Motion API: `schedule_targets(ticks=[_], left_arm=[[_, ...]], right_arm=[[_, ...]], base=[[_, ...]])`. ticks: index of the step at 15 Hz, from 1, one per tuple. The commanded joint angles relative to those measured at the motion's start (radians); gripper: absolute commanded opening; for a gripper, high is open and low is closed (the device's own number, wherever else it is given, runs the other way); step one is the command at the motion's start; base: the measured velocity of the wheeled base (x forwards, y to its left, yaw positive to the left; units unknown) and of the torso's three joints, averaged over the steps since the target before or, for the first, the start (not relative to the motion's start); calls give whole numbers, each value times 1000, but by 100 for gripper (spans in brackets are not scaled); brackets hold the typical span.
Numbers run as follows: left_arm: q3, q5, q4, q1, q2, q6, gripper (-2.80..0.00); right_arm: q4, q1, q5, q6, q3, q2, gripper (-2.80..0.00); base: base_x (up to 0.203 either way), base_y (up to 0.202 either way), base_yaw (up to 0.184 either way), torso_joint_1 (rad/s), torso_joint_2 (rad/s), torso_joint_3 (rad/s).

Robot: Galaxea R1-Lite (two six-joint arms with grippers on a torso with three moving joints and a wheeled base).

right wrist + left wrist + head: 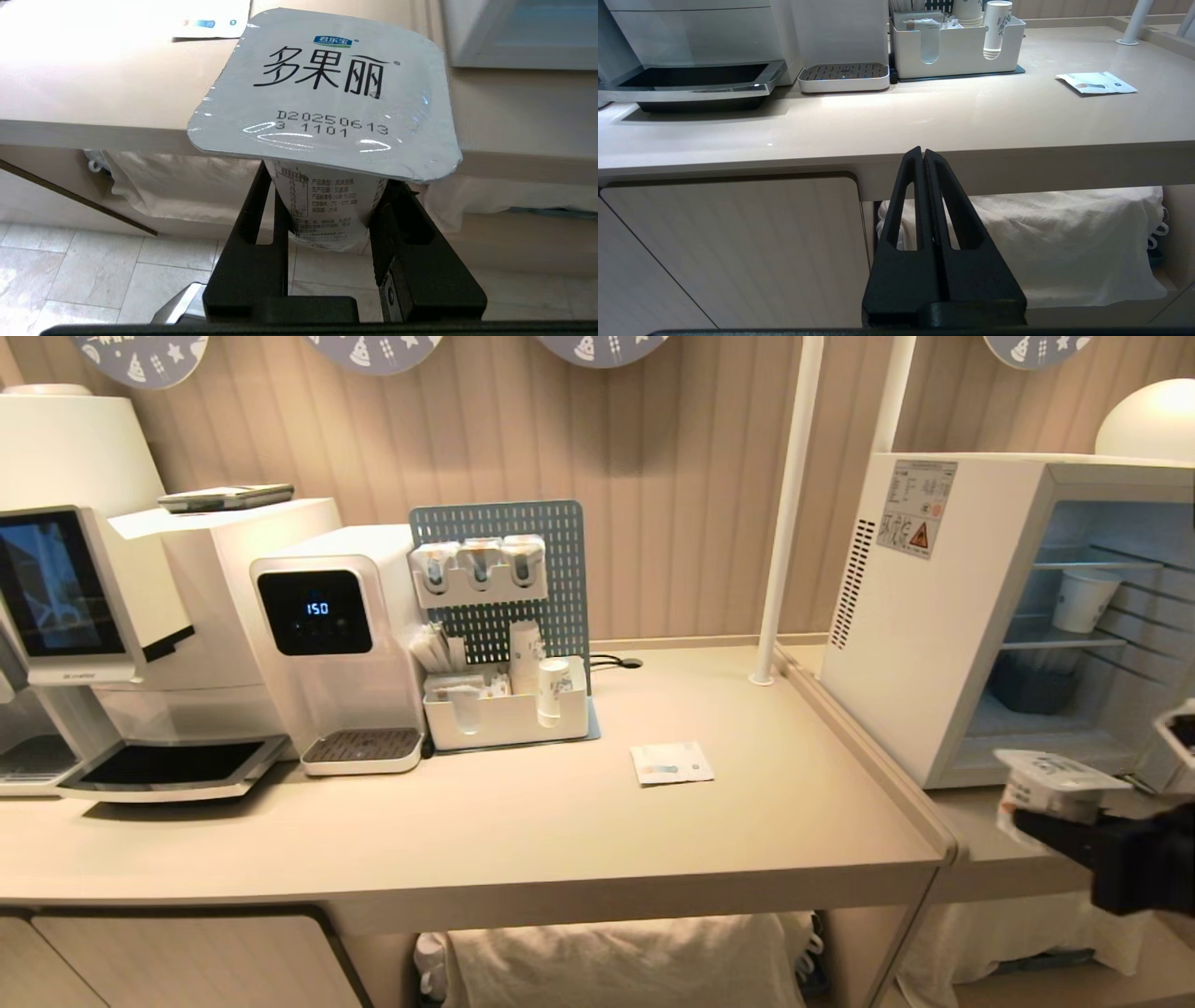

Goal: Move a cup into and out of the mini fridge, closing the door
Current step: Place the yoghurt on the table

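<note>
The cup (322, 93), a squat white tub with a flat foil lid printed in black, sits upright between the fingers of my right gripper (327, 186), which is shut on its body below the lid. In the head view the cup (1060, 775) and right gripper (1041, 821) hang at the lower right, just in front of the mini fridge (924, 635) and below its open front. The door is swung away, out of view past the right edge. My left gripper (923, 151) is shut and empty, parked below the counter's front edge.
Inside the fridge, a paper cup (1083, 600) stands on a wire shelf above a dark basket (1032, 691). On the beige counter (560, 840) are a coffee machine (84, 616), a water dispenser (336, 644), a cup organizer (509, 709), a paper packet (670, 763) and a white pole (784, 513).
</note>
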Motion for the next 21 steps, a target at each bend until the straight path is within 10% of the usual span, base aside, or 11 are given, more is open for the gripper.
schedule_targets(ticks=[1, 8, 21], left_arm=[[0, 0, 0, 0, 1, 1, -280], [0, 0, 0, 0, 1, -1, -280], [0, 0, 0, 0, 1, -1, -280]], right_arm=[[-195, 31, -4, 6, 0, 309, -280], [-809, 208, -263, 84, -268, 940, -280], [-723, 227, -435, 103, -598, 1228, -280]], base=[[0, 0, 0, 0, 0, 0], [0, 0, 0, 0, 0, 0], [0, 0, 0, 0, 0, 0]])
